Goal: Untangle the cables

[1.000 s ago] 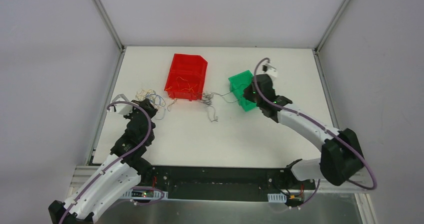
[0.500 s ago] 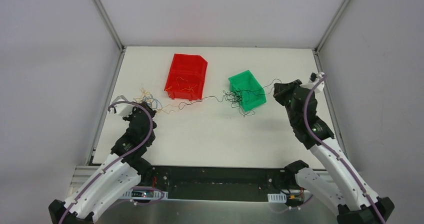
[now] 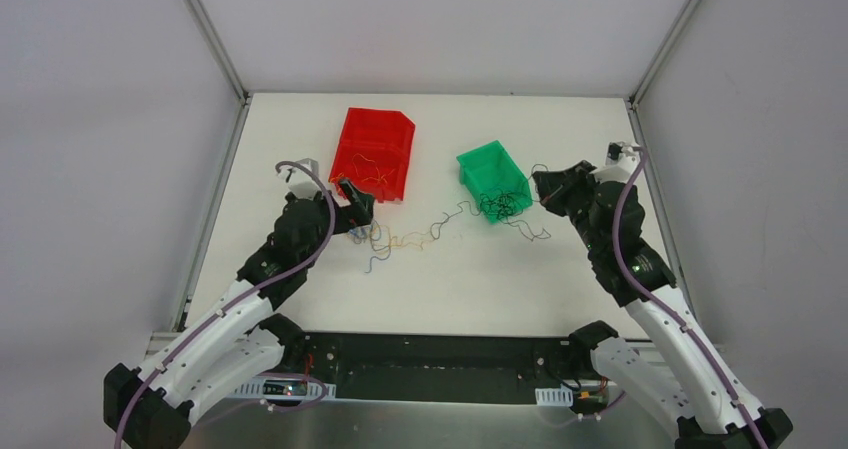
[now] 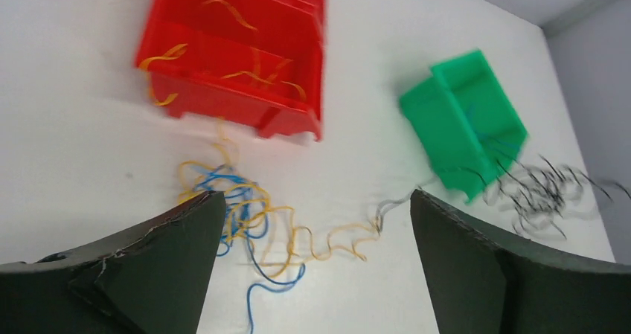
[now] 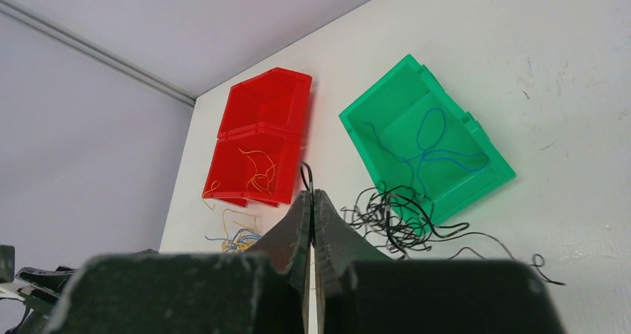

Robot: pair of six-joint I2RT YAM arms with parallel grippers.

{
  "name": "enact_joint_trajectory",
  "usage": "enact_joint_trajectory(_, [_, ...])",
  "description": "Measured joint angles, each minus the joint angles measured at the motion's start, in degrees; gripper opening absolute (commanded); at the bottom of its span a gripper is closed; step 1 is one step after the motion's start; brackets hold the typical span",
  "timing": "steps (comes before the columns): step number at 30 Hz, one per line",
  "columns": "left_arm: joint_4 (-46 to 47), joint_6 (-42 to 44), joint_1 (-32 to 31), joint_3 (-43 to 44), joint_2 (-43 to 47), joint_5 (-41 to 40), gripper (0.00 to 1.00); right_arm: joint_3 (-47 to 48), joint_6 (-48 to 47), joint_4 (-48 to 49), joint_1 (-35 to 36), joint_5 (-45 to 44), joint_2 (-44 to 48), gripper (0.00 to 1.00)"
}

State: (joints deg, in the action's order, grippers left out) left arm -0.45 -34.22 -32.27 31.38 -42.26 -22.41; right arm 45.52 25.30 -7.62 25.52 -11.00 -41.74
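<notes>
White table open along near edge. One red bin, one green bin; cables strung between. Left gripper wide above them; right gripper pinching a dark strand.

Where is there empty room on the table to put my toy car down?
It is crowded in a line from the yellow and blue wires across to the dark wires by the green bin. The near middle of the table, in front of that line, is bare. So is the far strip behind the red bin and green bin.
</notes>
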Motion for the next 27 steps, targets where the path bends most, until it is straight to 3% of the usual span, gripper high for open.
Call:
enact_joint_trajectory(5, [9.31,6.73,0.00,-0.02,-2.51,18.14,0.90,0.68,-0.74,-0.85,0.00,1.92,-0.13,0.00])
enact_joint_trajectory(9, [20.72,11.32,-0.81,-0.96,-9.90,28.92,0.88,3.26,-1.07,-3.41,0.00,3.13,-0.66,0.00])
enact_joint_trajectory(16, [30.21,26.16,-11.61,-1.01,-24.87,34.40,0.84,7.04,-1.36,-6.91,0.00,5.99,-0.35,0.00])
enact_joint_trajectory(21, [32.30,36.06,-13.16,1.42,-33.14,37.18,0.84,8.87,-1.38,-9.42,0.00,9.09,0.37,0.00])
enact_joint_trajectory(27, [35.65,44.70,-14.01,2.25,-36.35,38.40,0.84,10.60,-1.33,-11.23,0.00,13.20,0.85,0.00])
